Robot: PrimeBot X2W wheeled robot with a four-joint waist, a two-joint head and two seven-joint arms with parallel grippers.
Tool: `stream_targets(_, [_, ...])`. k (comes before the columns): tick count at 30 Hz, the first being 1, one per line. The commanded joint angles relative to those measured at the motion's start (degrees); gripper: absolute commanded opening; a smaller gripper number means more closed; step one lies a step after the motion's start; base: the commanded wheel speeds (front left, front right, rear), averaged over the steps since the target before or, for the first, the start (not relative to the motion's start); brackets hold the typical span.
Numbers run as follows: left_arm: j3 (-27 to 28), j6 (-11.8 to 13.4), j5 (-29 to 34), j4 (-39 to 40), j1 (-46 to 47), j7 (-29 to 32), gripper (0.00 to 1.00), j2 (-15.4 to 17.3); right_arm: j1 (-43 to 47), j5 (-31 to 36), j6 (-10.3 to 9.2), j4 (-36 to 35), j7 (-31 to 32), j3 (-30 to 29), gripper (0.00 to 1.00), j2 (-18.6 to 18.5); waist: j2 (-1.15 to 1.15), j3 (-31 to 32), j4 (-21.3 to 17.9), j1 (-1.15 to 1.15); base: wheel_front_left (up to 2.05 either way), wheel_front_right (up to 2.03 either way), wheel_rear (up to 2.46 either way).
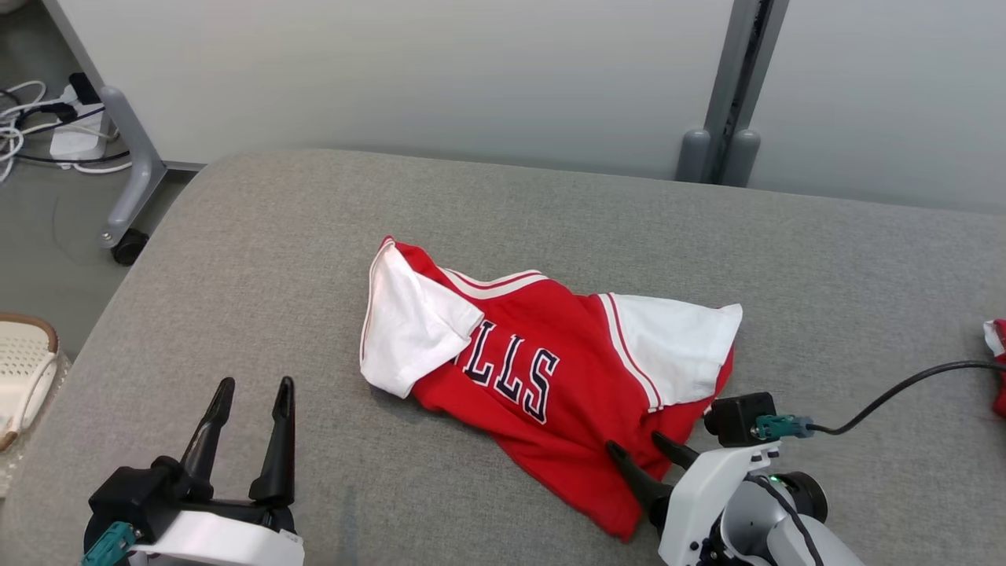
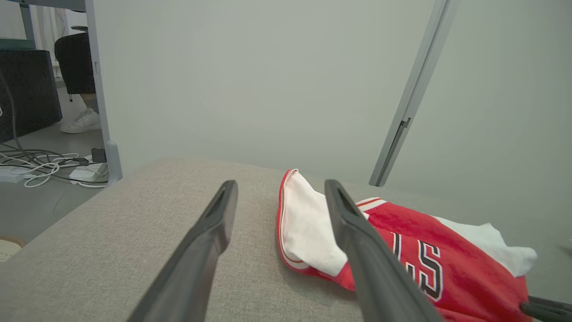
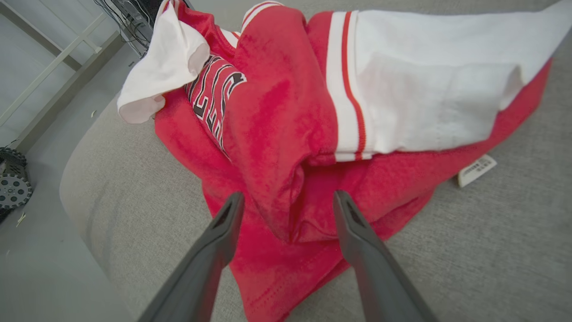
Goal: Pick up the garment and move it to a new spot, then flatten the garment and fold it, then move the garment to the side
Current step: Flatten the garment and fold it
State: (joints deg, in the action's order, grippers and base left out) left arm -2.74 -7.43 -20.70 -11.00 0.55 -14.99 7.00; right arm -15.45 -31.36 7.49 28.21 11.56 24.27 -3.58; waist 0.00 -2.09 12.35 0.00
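Left jaws: wide open, holding nothing, hovering over the front-left corner of the worktop (image 1: 259,236), well apart from the jersey (image 1: 550,369).

Jersey: crumpled heap mid-worktop, a bit right of centre. The left sleeve (image 1: 409,330) is flopped over the start of the lettering, and the hem points at the front edge.

Right jaws: wide open, empty, straddling a bunched red fold at the hem. Can't tell if the tips touch cloth yet.

Risks, as I judge them:
- If I close here I'd likely pinch several layers. The heap would then lift as a wad and flattening gets harder.
- The fold is thick and rounded, so a shallow bite could slip off mid-lift.
- With a right-only grasp the far left side drags and the sleeve stays tucked, because the left jaws are too far off to help.
- My wrist cable (image 1: 904,385) trails over the worktop just right of the jersey and could snag the right sleeve (image 1: 676,346).
- A red scrap (image 1: 996,362) lies at the right edge, so moving the jersey that way could tangle the two.

Writing: dark, white-edged "LLS" across the chest, the rest covered. The care tag (image 3: 477,170) by the hem has print too small to read.
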Motion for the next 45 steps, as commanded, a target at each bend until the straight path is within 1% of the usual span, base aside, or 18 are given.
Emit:
stream_targets(1, [-0.1,-0.1,-0.3,0.0,1.3,-0.2,1.00,0.4,-0.7,-0.1,0.01,0.3,-0.6,-0.4,1.00,-0.2,0.00,-0.4,0.8,0.00,0.00,0.00,0.00])
stream_targets(2, [-0.2,-0.1,-0.3,-0.1,1.4,-0.2,1.00,0.5,-0.7,0.0,0.01,0.7,-0.7,-0.5,0.89,-0.1,0.00,-0.5,1.0,0.00,0.00,0.00,0.00])
stream_targets(3, [-0.2,-0.1,-0.4,-0.1,1.4,-0.2,1.00,0.5,-0.8,0.1,0.01,0.9,-1.0,-0.6,0.37,-0.1,0.00,-0.6,1.3,0.00,0.00,0.00,0.00])
stream_targets(4, [-0.2,-0.1,-0.5,-0.2,1.5,-0.2,1.00,0.6,-0.9,-0.1,0.01,1.0,-1.4,-0.5,0.00,-0.1,0.00,-0.7,1.5,0.00,0.00,0.00,0.00])
stream_targets(8, [-0.4,-0.1,-0.6,-0.4,1.4,-0.2,1.00,0.6,-1.4,-0.5,0.01,1.5,-1.9,-0.6,0.00,-0.1,0.00,-0.8,2.1,0.00,0.00,0.00,0.00])
stream_targets(15, [-0.8,-0.1,-1.0,-0.5,1.7,-0.2,1.00,0.6,-3.6,0.2,0.01,0.1,-3.8,-0.7,0.00,-1.1,0.00,-1.3,2.7,0.00,0.00,0.00,0.00])
stream_targets(20, [-1.8,-0.1,-1.5,-0.3,2.7,-0.2,1.00,0.9,-7.8,1.1,0.01,-0.6,-4.1,-2.2,0.00,-2.7,0.00,-2.3,4.1,0.00,0.00,0.00,0.00])
stream_targets(25, [-2.8,-0.1,-2.5,-0.3,3.9,-0.2,1.00,0.7,-14.7,1.5,0.01,0.5,-3.1,-4.4,0.00,-5.4,0.00,-4.5,6.4,0.00,0.00,0.00,0.00])
stream_targets(28, [-3.9,-0.1,-3.3,-0.1,4.9,-0.2,1.00,0.4,-21.0,4.7,0.01,3.4,-2.1,-3.9,0.00,-8.7,0.00,-7.0,8.4,0.00,0.00,0.00,0.00])
stream_targets(31, [-5.1,-0.1,-4.3,-0.4,6.2,-0.2,1.00,0.2,-27.8,6.4,0.02,6.6,-2.2,-3.1,0.00,-9.5,0.00,-9.3,10.5,0.00,0.00,0.00,0.00])
stream_targets(34, [-6.7,-0.1,-5.5,-0.6,7.8,-0.2,1.00,-0.4,-34.4,7.2,0.00,11.6,-2.8,-3.2,0.00,-10.6,0.00,-11.5,12.9,0.00,0.00,0.00,0.00])
stream_targets(38, [-8.5,-0.1,-6.4,-1.1,9.4,-0.2,1.00,-0.8,-41.9,8.7,0.00,19.6,-5.0,-4.0,0.00,-11.0,0.00,-14.3,16.2,0.00,0.00,0.00,0.00])
stream_targets(41, [-9.5,-0.1,-7.0,-1.3,10.6,-0.2,1.00,-0.9,-47.3,11.1,0.00,25.1,-9.8,-5.3,0.00,-12.0,0.00,-15.9,18.2,0.00,0.00,0.00,0.00])
stream_targets(42, [-9.8,-0.1,-7.1,-1.4,10.9,-0.2,1.00,-0.9,-48.5,12.4,0.00,26.9,-11.6,-5.5,0.42,-12.2,0.00,-16.2,18.6,0.00,0.00,0.00,0.00])
stream_targets(43, [-9.9,-0.1,-7.3,-1.5,11.0,-0.2,1.00,-0.8,-49.3,13.5,0.00,29.0,-12.9,-5.6,1.00,-12.1,0.00,-16.3,18.9,0.00,0.00,0.00,0.00])
stream_targets(45, [-9.9,-0.1,-7.5,-1.8,11.0,-0.2,1.00,-0.6,-50.4,14.7,0.01,32.9,-14.2,-5.7,1.00,-10.9,0.00,-16.0,18.9,0.00,0.00,0.00,0.00])
